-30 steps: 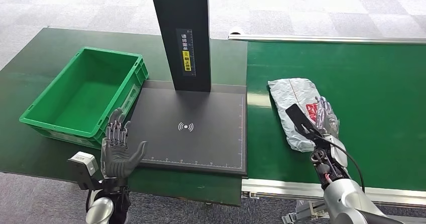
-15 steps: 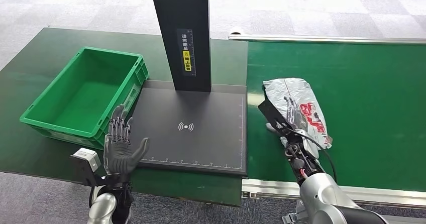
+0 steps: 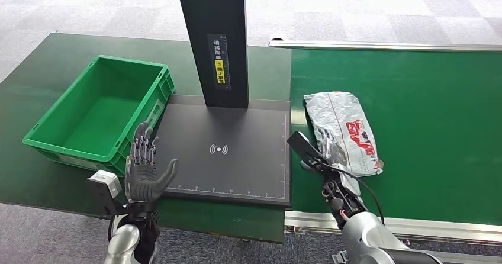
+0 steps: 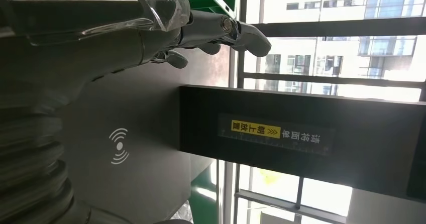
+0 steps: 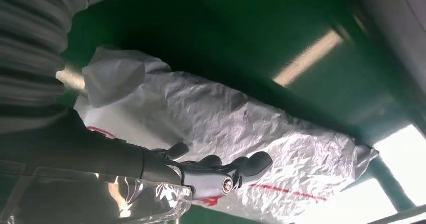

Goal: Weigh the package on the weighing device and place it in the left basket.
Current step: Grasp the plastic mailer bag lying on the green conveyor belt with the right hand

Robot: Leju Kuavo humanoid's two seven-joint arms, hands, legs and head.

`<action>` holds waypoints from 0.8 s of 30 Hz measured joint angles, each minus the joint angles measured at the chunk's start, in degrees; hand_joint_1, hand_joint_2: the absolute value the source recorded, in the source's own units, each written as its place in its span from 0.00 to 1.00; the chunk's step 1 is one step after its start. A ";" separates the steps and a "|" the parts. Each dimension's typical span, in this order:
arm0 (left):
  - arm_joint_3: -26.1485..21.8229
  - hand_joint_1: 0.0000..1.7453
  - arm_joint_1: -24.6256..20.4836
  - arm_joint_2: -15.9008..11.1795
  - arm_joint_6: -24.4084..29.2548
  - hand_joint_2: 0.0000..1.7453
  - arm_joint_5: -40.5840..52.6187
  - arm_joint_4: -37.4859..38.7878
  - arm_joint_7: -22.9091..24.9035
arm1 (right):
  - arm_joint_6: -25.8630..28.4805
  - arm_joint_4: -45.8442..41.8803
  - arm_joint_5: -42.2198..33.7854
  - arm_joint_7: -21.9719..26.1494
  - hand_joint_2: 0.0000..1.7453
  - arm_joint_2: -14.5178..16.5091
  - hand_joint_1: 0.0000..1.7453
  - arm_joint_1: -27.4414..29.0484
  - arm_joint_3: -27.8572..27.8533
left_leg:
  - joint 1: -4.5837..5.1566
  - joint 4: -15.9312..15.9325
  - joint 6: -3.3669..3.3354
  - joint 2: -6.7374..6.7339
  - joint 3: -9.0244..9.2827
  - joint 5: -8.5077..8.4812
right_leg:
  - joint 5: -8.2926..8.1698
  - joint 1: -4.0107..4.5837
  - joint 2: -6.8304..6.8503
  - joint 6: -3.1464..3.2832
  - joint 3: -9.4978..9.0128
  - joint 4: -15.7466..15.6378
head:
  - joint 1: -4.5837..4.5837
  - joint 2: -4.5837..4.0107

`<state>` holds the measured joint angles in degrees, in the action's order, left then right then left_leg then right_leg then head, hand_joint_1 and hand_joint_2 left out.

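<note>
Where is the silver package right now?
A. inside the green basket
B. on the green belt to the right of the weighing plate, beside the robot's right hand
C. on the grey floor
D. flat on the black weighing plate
B. The head view shows the silver package over the green belt, right of the black weighing plate, with the right hand open beside it; the green basket holds nothing.

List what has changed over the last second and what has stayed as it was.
The right hand has moved leftward, and the silver package has shifted slightly leftward along the green belt, toward the black scale; it now lies near the scale's right edge. The left hand stayed raised and open by the green basket, which is unmoved.
</note>
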<state>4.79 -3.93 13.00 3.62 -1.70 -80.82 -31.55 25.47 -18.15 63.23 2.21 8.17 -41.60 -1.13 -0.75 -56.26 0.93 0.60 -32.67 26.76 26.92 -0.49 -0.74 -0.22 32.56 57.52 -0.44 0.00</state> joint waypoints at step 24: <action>-0.02 0.00 -0.44 0.05 0.14 1.00 0.00 0.56 0.58 | 9.39 -1.84 3.81 -1.35 1.00 -0.95 0.00 -1.77 3.97 | 0.01 0.00 0.00 0.00 0.00 0.00 | 0.00 -0.01 0.00 0.00 0.00 0.00 | 0.00 0.00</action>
<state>4.76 -4.37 13.05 3.76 -1.70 -80.25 -30.97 34.86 -19.99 67.04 0.85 7.22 -43.37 2.84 -0.74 -56.26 0.93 0.60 -32.67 26.76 26.91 -0.50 -0.74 -0.22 32.56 57.52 -0.44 0.00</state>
